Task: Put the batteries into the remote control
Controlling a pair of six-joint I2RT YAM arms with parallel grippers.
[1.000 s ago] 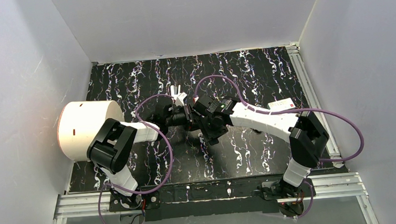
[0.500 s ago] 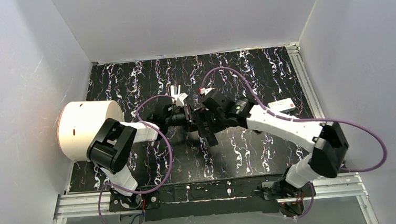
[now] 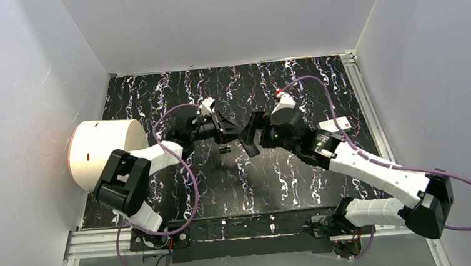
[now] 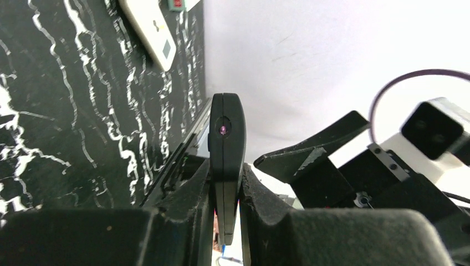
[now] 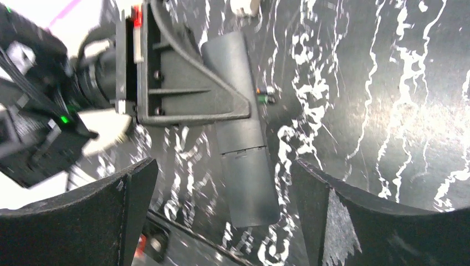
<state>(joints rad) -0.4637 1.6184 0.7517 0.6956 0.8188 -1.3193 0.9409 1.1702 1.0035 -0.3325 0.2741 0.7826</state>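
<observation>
Left pincer point(image 4: 226, 178) is clamped hard on the black remote point(image 4: 226, 130). It sits edge-on between my two fingers, thin side up, with the little lens on its nose pointing out ahead of me. The remote is raised off the table point(image 3: 286, 179), out over the middle of the marbled black top.

Over to my right pincer point(image 5: 224, 183): the fingers are spread wide, with nothing between them and nothing touched. It faces the remote from the other side, and through its camera the remote's long dark back hangs in the gap ahead, apart from both fingertips. A seam crosses that back partway down.

Two small dark batteries lie flat on the table. From above they sit left of the remote and just below my left pincer, touching neither.

A white remote point(image 3: 334, 124) lies flat close to the table's right rail, just beside my right forearm. A white round tub point(image 3: 106, 151) stands at the table's left edge, behind my left arm.
</observation>
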